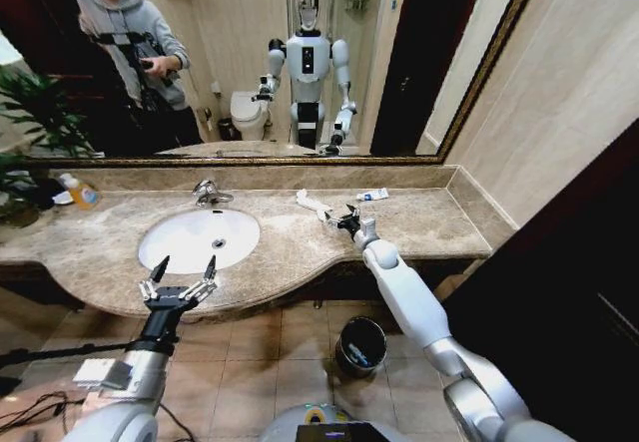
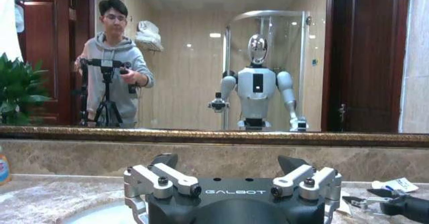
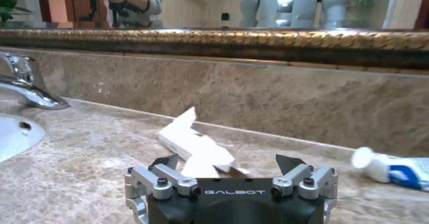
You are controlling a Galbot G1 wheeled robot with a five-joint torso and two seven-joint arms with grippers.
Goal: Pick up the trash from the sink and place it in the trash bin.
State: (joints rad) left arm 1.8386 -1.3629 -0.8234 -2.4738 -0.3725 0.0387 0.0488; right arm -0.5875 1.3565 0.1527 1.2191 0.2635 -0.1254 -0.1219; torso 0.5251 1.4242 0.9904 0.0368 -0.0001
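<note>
The white oval sink [image 1: 170, 252] sits in the marble countertop [image 1: 429, 224], with the chrome faucet [image 1: 210, 194] behind it. Trash lies on the counter right of the basin: a crumpled white piece [image 1: 312, 203] and a small white tube with blue marks [image 1: 374, 195]. My right gripper [image 1: 346, 221] is open, low over the counter just short of the white piece [image 3: 194, 146], which shows between its fingers [image 3: 290, 163]. The tube [image 3: 395, 170] lies off to one side. My left gripper [image 1: 188, 262] hangs open at the sink's front rim. The dark trash bin [image 1: 359, 345] stands on the floor below.
A bottle with amber liquid [image 1: 80, 193] and a plant [image 1: 25, 133] stand at the counter's far left. A gold-framed mirror [image 1: 300, 63] runs along the back wall. A dark door panel [image 1: 579, 262] closes in on the right. Cables lie on the tiled floor [image 1: 30, 407].
</note>
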